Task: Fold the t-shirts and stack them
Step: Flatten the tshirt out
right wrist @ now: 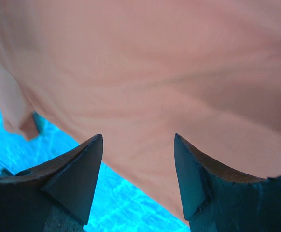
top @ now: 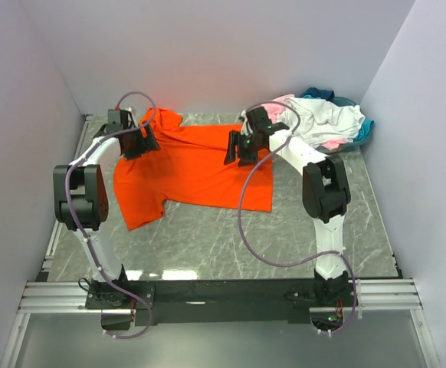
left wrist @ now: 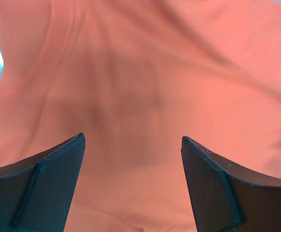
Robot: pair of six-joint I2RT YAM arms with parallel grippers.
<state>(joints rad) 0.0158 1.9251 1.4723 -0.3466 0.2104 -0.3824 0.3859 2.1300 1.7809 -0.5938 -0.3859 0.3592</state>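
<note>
The bright orange t-shirt (top: 192, 165) lies spread and rumpled on the grey marbled table, one sleeve hanging toward the near left. My left gripper (top: 141, 142) is open just above its far left part; orange cloth (left wrist: 140, 96) fills the left wrist view between the fingers (left wrist: 58, 164). My right gripper (top: 237, 149) is open over the shirt's far right part, where an orange edge (right wrist: 169, 87) runs across the table between the fingers (right wrist: 82, 164). A heap of white, pale pink and teal t-shirts (top: 323, 119) sits at the far right corner.
White walls close in the table on the left, back and right. The bare marbled table surface (top: 231, 245) lies between the shirt and the arm bases. Purple cables loop off both arms.
</note>
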